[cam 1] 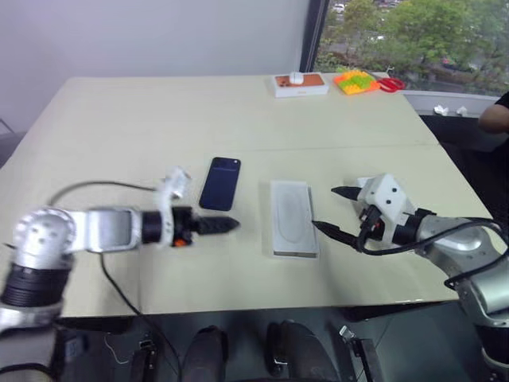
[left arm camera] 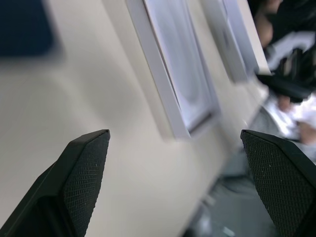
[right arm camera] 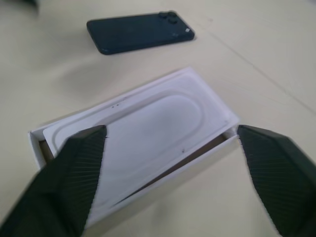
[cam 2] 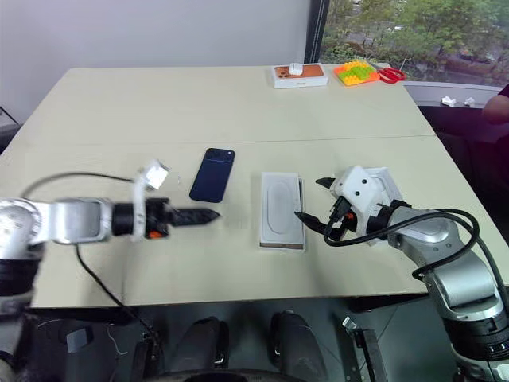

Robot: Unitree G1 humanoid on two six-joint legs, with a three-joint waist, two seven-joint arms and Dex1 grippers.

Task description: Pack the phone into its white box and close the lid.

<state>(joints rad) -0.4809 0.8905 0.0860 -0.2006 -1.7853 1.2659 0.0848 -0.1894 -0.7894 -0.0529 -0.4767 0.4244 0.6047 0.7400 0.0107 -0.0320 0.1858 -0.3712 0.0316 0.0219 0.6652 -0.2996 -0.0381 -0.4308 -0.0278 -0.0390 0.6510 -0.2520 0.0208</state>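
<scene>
The phone is lying flat, back up, on the pale table, left of the middle, with its camera block at the far left corner. Just to its right, with a strip of bare table between them, the white box is sitting open, and a thin white insert with an oblong recess is resting in it, slightly askew so that a dark gap is showing along one long edge. The left gripper is hovering low over the table just near of the phone, pointing right toward the box; its two black fingers are standing wide apart and grasping nothing. The right gripper is reaching in from the right, its fingers spread at the box's right side without touching it, and holding nothing. Behind the right gripper, a white rectangular piece that is probably the lid is lying on the table, mostly hidden by the wrist. At the far edge of the table a small box with orange print, a bright yellow-green and orange object and red scissors are sitting well apart from the work.
</scene>
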